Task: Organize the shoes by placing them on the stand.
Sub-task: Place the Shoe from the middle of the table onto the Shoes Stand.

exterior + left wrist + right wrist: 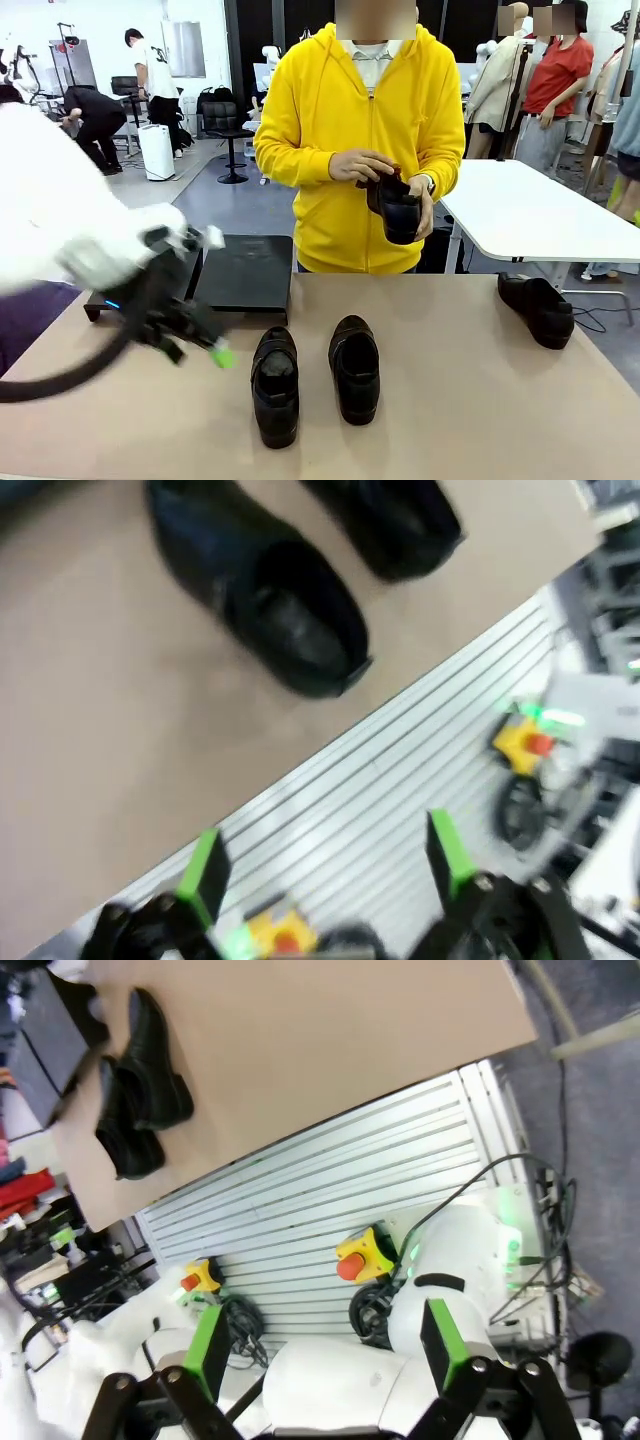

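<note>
Front view puts the stand (245, 270) left of centre, at the far edge of the table (450, 400), with no shoe on it. Two shoes lie side by side on the tabletop in the lower middle of the frame: the left-centre shoe (275, 385) and the right-centre shoe (355, 368), near each other but apart. A third, the far-right shoe (537, 308), sits alone near the right edge of the frame, well apart from the pair. The fourth, the held shoe (398, 205), is off the table in both hands (362, 166) of the person (370, 110) in a yellow hoodie at the upper middle.

The left arm (80, 230) comes in blurred from the left of the frame, its black gripper low over the table, below the stand and just left of the left-centre shoe.

Left wrist view shows the left gripper (325, 865) spread wide, its green pads (205, 870) well apart with nothing between them (the picture is smeared). The left-centre shoe (270, 600) and right-centre shoe (400, 515) lie along the top of the frame, and a ribbed panel (400, 770) crosses below the table edge.

Right wrist view shows the right gripper (323, 1345) likewise spread and empty, off the table's near side, with the pair and the stand (40, 1045) in the upper left corner
</note>
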Robot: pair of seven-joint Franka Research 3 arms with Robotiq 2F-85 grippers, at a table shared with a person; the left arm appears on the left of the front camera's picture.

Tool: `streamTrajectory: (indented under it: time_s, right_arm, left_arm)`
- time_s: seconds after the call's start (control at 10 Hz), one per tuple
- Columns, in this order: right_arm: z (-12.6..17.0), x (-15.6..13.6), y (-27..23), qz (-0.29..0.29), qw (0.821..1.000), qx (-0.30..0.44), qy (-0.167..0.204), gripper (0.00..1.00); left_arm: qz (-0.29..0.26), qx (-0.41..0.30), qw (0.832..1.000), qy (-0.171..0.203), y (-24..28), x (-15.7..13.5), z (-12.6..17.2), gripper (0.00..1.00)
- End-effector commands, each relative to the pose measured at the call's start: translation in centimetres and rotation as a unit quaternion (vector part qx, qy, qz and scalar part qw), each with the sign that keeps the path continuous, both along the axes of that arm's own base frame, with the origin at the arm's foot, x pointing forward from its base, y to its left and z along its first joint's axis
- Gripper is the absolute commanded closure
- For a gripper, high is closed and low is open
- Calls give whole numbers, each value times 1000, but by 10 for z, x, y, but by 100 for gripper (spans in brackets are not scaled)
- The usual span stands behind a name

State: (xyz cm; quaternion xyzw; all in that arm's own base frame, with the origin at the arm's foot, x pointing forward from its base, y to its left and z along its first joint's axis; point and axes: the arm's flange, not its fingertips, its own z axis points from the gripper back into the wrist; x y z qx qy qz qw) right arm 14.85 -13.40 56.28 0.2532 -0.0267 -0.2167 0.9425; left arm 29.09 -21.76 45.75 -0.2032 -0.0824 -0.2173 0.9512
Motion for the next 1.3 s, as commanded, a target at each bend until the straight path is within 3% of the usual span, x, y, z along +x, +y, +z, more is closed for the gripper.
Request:
streamTrajectory:
  time_s: [0.0,0.1,0.5,0.6,0.8,1.2]
  right_arm:
    - [4,-1,-1,11,1000,8,-7,0]
    - [4,-1,-1,11,1000,8,-7,0]
    - [4,-1,-1,11,1000,8,-7,0]
    - [4,-1,-1,11,1000,8,-7,0]
    - [4,-1,-1,11,1000,8,-7,0]
    - [4,-1,-1,11,1000,8,-7,0]
  left_arm:
    - [20,-92,995,22,-47,20,-15,0]
    - [0,0,1000,0,0,0,0,0]
    - [-4,-9,1000,1,-18,11,-9,0]
    - [105,-7,994,6,-35,27,-8,0]
    - [187,2,982,9,-63,58,-8,0]
    - [268,73,959,50,-118,90,-40,0]
